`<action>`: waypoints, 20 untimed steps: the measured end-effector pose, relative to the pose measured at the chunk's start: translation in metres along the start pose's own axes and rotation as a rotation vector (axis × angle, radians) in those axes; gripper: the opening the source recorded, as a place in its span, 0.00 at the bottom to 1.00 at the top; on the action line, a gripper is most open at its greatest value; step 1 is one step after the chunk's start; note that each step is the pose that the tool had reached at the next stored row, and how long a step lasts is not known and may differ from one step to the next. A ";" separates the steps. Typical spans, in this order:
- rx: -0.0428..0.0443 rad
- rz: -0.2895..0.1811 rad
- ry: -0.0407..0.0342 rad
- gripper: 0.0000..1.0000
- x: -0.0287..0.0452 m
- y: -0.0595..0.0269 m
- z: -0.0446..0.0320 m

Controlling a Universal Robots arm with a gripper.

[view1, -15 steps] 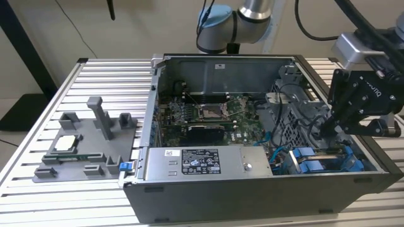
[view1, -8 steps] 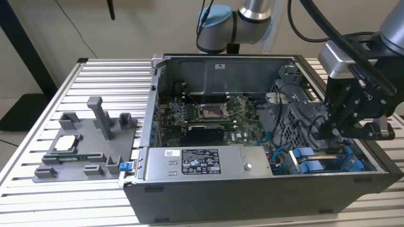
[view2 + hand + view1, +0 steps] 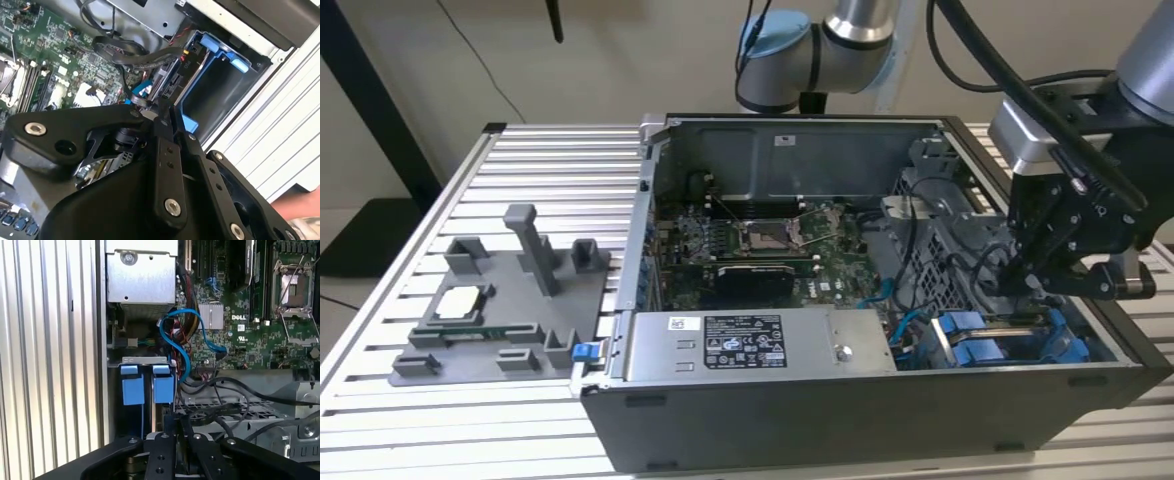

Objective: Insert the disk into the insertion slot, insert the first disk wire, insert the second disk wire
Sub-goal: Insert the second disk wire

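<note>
The disk [image 3: 162, 415] is already seated in the insertion slot [image 3: 1001, 345], in the corner of the open computer case [image 3: 854, 400] nearest the table's [image 3: 400, 420] front edge on the exterior view's right. Little of its silver-grey body shows; what stands out is the bright blue plastic carrier, whose two square blue tabs [image 3: 147, 384] sit side by side at the mouth of the grey sheet-metal bay in the first wrist view. In the second wrist view the blue frame [image 3: 210, 75] rings a dark cavity beside the case wall.

The black gripper [image 3: 1034, 285] hangs inside the case just above the bay, its fingers [image 3: 167, 150] drawn close together around a dark cable connector [image 3: 165, 87] at the disk's end; whether they truly clamp it cannot be told. A blue data cable [image 3: 182, 335] loops from beside the bay across to the green motherboard [image 3: 761, 240]. The labelled grey power-supply box [image 3: 754, 345] lies along the case's front side.
</note>
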State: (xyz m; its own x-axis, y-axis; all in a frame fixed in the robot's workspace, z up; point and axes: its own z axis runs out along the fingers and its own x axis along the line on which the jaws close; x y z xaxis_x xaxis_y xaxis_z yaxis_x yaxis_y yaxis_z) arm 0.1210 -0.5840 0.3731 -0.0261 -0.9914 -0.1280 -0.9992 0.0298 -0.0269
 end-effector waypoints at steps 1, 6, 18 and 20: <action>0.0079 -0.001 -0.0003 0.00 0.0001 0.0000 0.0008; 0.0277 0.001 -0.0007 0.00 0.0009 0.0001 0.0069; 0.0371 0.005 -0.0008 0.00 0.0019 0.0001 0.0149; 0.0449 0.004 -0.0012 0.00 0.0020 0.0002 0.0159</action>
State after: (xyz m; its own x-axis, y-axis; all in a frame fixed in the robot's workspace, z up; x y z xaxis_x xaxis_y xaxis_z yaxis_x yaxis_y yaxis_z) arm 0.1213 -0.5840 0.3570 -0.0298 -0.9911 -0.1294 -0.9967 0.0392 -0.0709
